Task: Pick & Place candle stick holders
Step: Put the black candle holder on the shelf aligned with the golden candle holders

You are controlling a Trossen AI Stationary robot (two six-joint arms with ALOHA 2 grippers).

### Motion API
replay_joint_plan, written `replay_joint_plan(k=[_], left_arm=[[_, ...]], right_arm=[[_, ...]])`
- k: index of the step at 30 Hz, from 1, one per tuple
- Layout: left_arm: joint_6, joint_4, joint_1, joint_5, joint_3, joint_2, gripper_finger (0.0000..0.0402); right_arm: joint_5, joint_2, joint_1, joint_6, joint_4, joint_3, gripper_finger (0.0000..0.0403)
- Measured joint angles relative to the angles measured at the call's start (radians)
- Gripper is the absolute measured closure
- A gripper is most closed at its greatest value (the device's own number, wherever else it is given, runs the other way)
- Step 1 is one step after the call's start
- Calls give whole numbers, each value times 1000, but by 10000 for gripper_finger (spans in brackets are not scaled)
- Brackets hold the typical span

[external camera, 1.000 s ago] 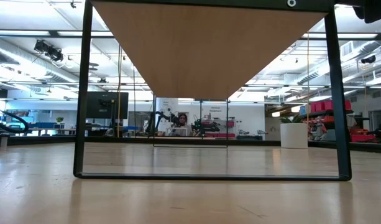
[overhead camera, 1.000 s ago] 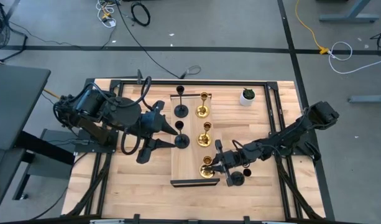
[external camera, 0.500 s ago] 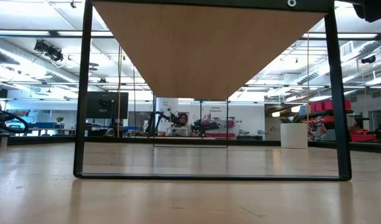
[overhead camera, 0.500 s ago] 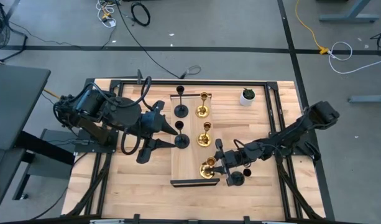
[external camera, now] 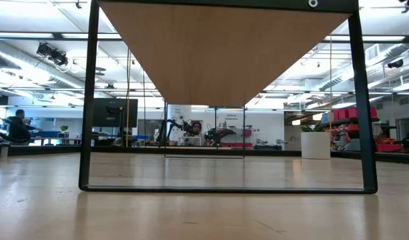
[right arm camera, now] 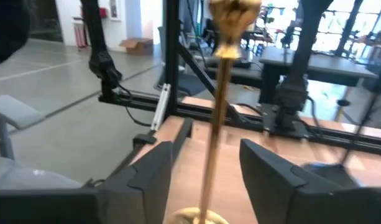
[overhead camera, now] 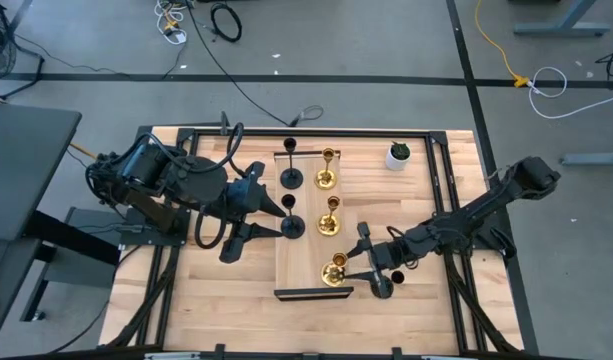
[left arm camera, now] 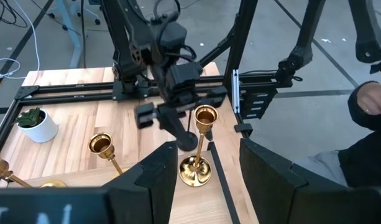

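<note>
Six holders: three gold and three black, seen from above; five stand upright on the board (overhead camera: 304, 250), one beside it on the table (overhead camera: 216, 300).
Black pair: one at the board's far end (overhead camera: 289, 178), one at its middle (overhead camera: 291, 226), both on the left-arm side.
Gold pair: one at the far end (overhead camera: 326, 180), one at the middle (overhead camera: 329, 225), each next to a black one.
Third gold (overhead camera: 334, 272): at the board's near end, upright, on the right-arm side.
Third black (overhead camera: 382, 288): off the board, on the table just beside its right edge, under the right arm.
Right claw (overhead camera: 358, 262): at the third gold; in its wrist view the thin stem (right arm camera: 218, 93) runs up between the two fingers (right arm camera: 146, 180) with a gap on either side, so the claw is wide and clamps nothing.
Left claw (overhead camera: 273, 212): near the middle black, at the board's left edge; its wrist view shows the fingers (left arm camera: 150, 177) apart with nothing seen between them.
Left wrist view: looks across to the third gold (left arm camera: 206, 116) and the right arm behind it.
Pot (overhead camera: 398, 155): small, white, with a green plant, at the table's far right corner, well apart from the board.
People: a dark sleeve (left arm camera: 370, 124) beyond the table; a seated person (external camera: 17, 125) far off in the room.
</note>
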Motion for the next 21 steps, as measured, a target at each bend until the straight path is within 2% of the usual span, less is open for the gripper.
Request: replay_joint_plan(k=[8,12,21], left_arm=[[0,0,0,0,0,0,225],[0,1,0,0,0,0,225],[0,1,0,0,0,0,225]], right_arm=[[31,-195,37,-7,-206,0,183],[58,-298,56,11,-376,0,181],[46,-517,97,64,-691,0,189]])
